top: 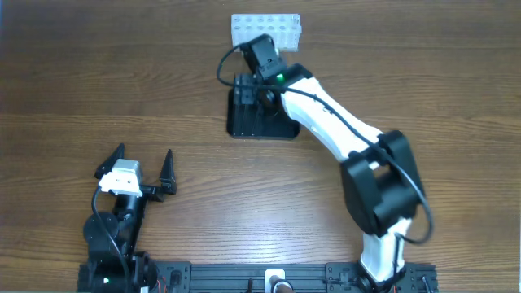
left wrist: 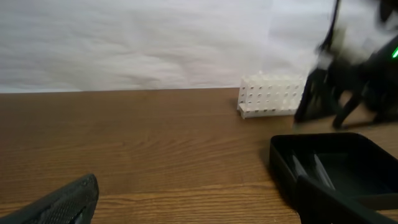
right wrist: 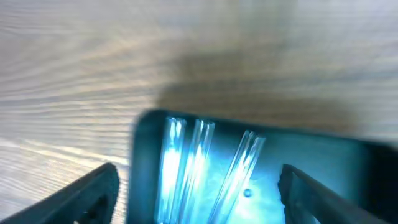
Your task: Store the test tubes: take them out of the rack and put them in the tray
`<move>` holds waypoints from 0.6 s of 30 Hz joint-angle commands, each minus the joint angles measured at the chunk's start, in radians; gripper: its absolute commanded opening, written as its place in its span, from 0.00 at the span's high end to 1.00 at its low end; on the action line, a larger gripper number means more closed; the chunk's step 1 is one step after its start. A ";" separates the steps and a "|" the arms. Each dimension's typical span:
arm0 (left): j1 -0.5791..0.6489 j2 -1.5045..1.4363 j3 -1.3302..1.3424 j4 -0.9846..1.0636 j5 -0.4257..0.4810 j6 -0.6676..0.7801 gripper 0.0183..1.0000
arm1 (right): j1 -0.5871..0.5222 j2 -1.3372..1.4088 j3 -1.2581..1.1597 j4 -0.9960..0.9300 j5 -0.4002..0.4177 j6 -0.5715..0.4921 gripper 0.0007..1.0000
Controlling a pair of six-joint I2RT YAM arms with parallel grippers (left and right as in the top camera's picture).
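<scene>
Currently, the test tubes (right wrist: 202, 165) should be treated as light, rigid, smooth-walled and fragile. They will likely roll on a flat surface and may slip or crack under a hard pinch. Take hold at mid-length, across the round body, with only moderate closing force, and lower each tube rather than dropping it.

Appearance: the tubes are clear, slender cylinders that catch the light as bright streaks. Three are visible, two lying close together and the third angled slightly away from them.

Location: all three lie inside the black tray (top: 244, 124), crosswise on its floor. The white rack (top: 265, 31) stands just beyond the tray, on its far side from the arm bases — whether it holds any tubes cannot be told.

End effectors:
- The right gripper (right wrist: 199, 177) hangs directly over the tray with its fingers spread wide and nothing between them.
- The left gripper (top: 146, 150) sits well apart from the tray, on the side toward the arm bases, above the wooden table (top: 98, 73). Its fingers are also spread and it carries nothing.
</scene>
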 commanded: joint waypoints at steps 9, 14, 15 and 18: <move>-0.001 -0.009 -0.006 0.000 0.013 0.011 0.00 | -0.059 -0.167 0.009 0.238 0.376 -0.357 0.01; -0.001 -0.009 -0.006 0.000 0.013 0.011 0.00 | -0.151 -0.038 0.010 0.412 0.337 -0.370 0.01; -0.001 -0.009 -0.006 0.000 0.013 0.011 0.00 | -0.164 -0.020 0.010 0.430 0.319 -0.369 0.01; -0.001 -0.009 -0.006 0.000 0.013 0.011 0.00 | -0.201 0.028 0.010 0.482 0.253 -0.361 0.01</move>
